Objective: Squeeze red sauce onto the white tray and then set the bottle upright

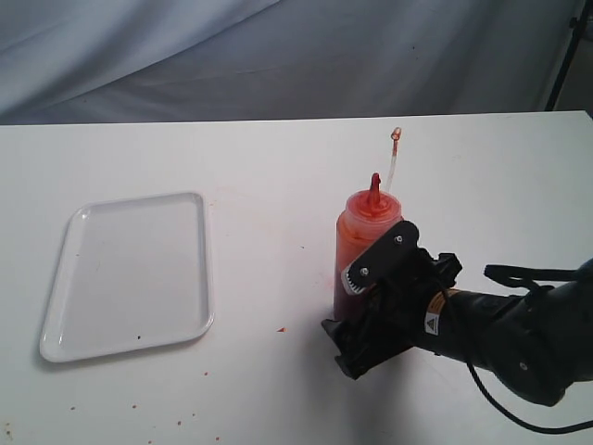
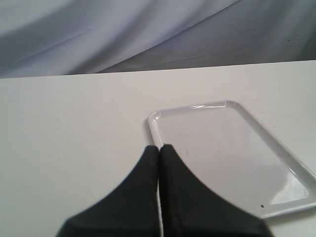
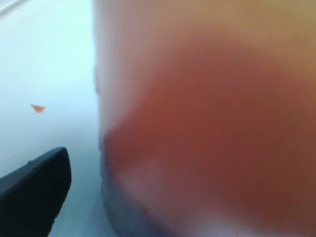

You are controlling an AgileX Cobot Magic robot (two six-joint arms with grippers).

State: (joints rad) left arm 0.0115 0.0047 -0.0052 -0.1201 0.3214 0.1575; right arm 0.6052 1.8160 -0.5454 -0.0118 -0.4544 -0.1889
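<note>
right wrist view | bottle (image 3: 207,118) blurred, cut off | fingers (image 3: 34,192) half hidden

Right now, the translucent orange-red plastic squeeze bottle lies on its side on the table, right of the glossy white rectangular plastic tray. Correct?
No: the orange-red plastic squeeze bottle stands upright, as the exterior view shows. It is on the table, right of the glossy white rectangular plastic tray.
</note>
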